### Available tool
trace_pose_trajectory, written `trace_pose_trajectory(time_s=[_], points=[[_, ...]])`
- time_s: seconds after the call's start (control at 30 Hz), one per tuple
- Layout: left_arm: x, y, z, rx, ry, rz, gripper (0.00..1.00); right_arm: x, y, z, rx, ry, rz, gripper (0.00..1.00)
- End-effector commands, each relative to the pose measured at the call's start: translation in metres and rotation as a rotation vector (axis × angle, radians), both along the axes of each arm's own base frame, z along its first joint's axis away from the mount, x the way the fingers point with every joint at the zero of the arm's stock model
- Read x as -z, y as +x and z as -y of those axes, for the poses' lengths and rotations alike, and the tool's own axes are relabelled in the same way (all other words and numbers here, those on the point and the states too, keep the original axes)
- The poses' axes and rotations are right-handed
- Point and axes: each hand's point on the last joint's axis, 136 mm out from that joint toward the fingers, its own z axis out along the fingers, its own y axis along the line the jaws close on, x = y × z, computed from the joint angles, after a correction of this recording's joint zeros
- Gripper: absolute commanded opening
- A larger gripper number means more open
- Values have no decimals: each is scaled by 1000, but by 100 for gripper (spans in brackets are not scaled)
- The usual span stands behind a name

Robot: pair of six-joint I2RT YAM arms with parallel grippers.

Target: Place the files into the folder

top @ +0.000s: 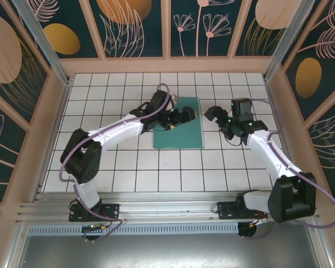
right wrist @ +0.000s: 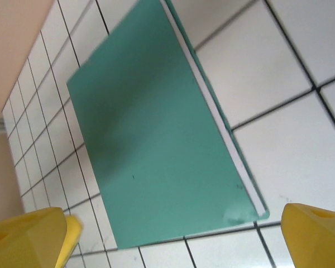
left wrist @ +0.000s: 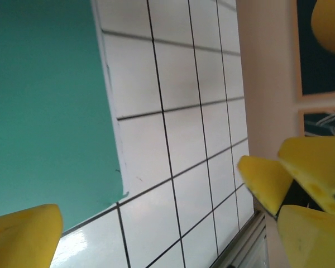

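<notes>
The teal-green folder (top: 181, 137) lies shut and flat on the white tiled table, mid-table. In the right wrist view the folder (right wrist: 156, 145) has a thin white strip of the files (right wrist: 233, 149) showing along its long edge, between cover and back; the rest of the files is hidden inside. My left gripper (top: 185, 116) hovers over the folder's far end, open, with nothing between its yellow fingers (left wrist: 22, 234). Just right of the folder, my right gripper (top: 212, 113) is open and empty too, its yellow fingertips (right wrist: 315, 234) wide apart above the bare tiles.
The tiled table (top: 156, 173) is bounded by pink wooden walls (top: 167, 64) at the back and sides, and an aluminium rail (top: 156, 212) along the near edge. The folder's corner (left wrist: 44, 100) is at the left of the left wrist view, with bare tiles beside it.
</notes>
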Motion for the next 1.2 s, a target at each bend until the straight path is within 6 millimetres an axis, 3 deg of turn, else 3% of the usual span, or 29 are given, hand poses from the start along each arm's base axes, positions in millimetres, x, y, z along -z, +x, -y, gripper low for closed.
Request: trace_pose_trajectory(time_s=[0.0, 0.1, 0.2, 0.3, 0.4, 0.53, 0.7, 0.83, 1.0, 1.07, 1.17], points=[[-64, 10, -36, -105, -39, 133, 99, -31, 13, 24, 49, -143, 103, 99], [-85, 11, -59, -156, 29, 238, 99, -61, 20, 44, 123, -230, 208, 99], [-99, 13, -97, -270, 152, 349, 99, -84, 19, 79, 277, -342, 293, 99], [-113, 14, -143, -421, 294, 447, 99, -90, 13, 114, 436, -436, 343, 99], [-118, 10, -197, -618, 432, 517, 99, -92, 12, 124, 428, -529, 461, 99], [-103, -3, -249, -748, 623, 582, 99, -65, 3, 142, 442, -681, 492, 99], [-65, -13, -269, -727, 725, 603, 99, -8, 3, 141, 327, -809, 511, 99], [-39, -21, -289, -770, 752, 602, 99, 30, 8, 139, 262, -811, 508, 99], [-14, -21, -306, -783, 775, 549, 99, 54, 17, 132, 202, -801, 563, 99], [-8, -20, -310, -775, 796, 539, 99, 57, 26, 128, 168, -794, 570, 99], [-2, -19, -319, -786, 806, 522, 99, 46, 37, 123, 161, -786, 654, 99]])
